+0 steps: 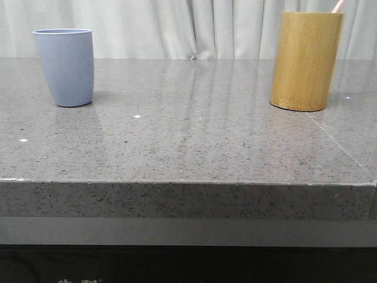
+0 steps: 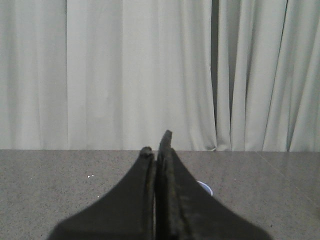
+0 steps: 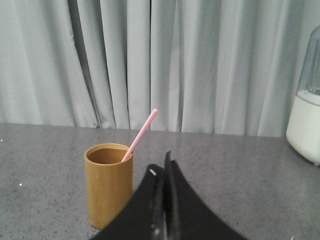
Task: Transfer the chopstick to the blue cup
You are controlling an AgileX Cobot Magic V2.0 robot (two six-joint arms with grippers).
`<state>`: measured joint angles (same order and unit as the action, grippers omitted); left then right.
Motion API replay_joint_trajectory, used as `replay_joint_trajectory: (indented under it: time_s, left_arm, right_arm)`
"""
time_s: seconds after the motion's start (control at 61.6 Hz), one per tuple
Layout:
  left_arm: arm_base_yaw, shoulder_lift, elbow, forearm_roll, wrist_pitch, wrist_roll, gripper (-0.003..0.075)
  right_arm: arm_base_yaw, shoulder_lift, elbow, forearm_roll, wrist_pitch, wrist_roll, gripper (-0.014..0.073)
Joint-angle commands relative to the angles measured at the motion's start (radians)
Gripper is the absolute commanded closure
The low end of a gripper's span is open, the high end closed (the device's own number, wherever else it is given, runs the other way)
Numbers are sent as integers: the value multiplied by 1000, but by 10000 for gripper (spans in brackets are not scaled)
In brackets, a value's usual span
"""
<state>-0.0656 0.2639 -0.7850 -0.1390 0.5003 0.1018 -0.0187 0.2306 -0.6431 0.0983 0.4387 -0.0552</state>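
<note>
The blue cup (image 1: 64, 66) stands upright at the far left of the grey table. A pale pink chopstick (image 1: 338, 5) leans out of the yellow-brown bamboo cylinder (image 1: 306, 61) at the far right. In the right wrist view the chopstick (image 3: 140, 134) rises from the cylinder (image 3: 108, 183), which stands just beside my right gripper (image 3: 162, 165). That gripper is shut and empty. My left gripper (image 2: 158, 145) is shut and empty; a sliver of the blue cup's rim (image 2: 205, 188) shows behind one finger. Neither gripper shows in the front view.
A white appliance with a clear top (image 3: 306, 105) stands on the table at the edge of the right wrist view. White curtains (image 1: 188, 26) hang behind the table. The table's front edge (image 1: 188, 183) runs across the front view.
</note>
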Motion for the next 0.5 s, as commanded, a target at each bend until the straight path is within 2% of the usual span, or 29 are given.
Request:
replay_joint_trajectory:
  time_s: [0.0,0.26,0.487]
  left_arm:
    - [-5,84,-84,-8,3,-9,739]
    - [-5,245,-102,-10,165,-9,739]
    - [-5,347,-98,-11,166,-9,739]
  right_arm:
    - [-6,85,-87,3,14,-2,713]
    - [-6,237,-119,3,183,-2,713]
    - [-6,323,-119,6,216,-2,713]
